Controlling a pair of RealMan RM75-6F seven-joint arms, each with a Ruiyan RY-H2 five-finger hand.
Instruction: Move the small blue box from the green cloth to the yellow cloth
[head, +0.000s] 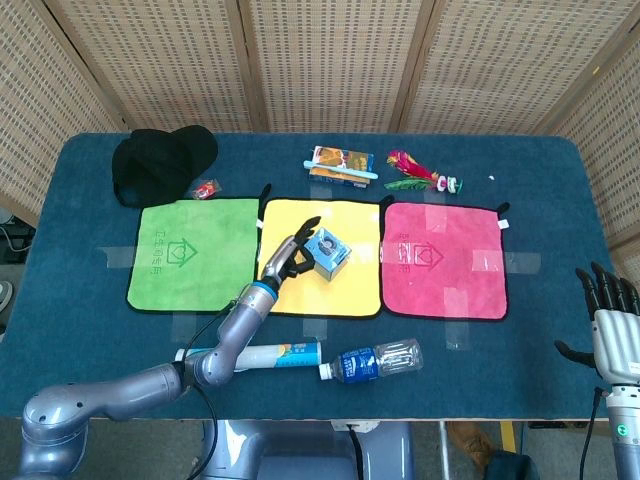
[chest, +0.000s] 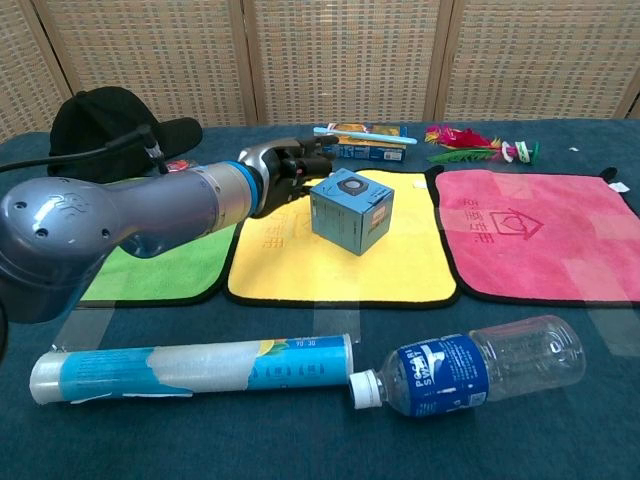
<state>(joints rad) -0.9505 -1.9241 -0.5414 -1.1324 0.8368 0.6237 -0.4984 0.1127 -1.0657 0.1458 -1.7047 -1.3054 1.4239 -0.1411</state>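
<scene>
Your left hand (chest: 283, 172) holds the small blue box (chest: 351, 210) above the yellow cloth (chest: 400, 262); the green cloth (chest: 160, 275) lies at its nine o'clock.

A table (head: 90, 330) covered in dark blue cloth is seen, with a green cloth (head: 190, 250), a yellow cloth (head: 330, 290) and a pink cloth (head: 445, 260) laid side by side across its middle. Along the far edge are placed a black cap (head: 160, 160), a small red item (head: 206, 188), a flat box (head: 338, 163) and a feathered toy (head: 415, 170). Near the front edge, a tube (chest: 190, 368) and a bottle (chest: 470, 372) are laid end to end
</scene>
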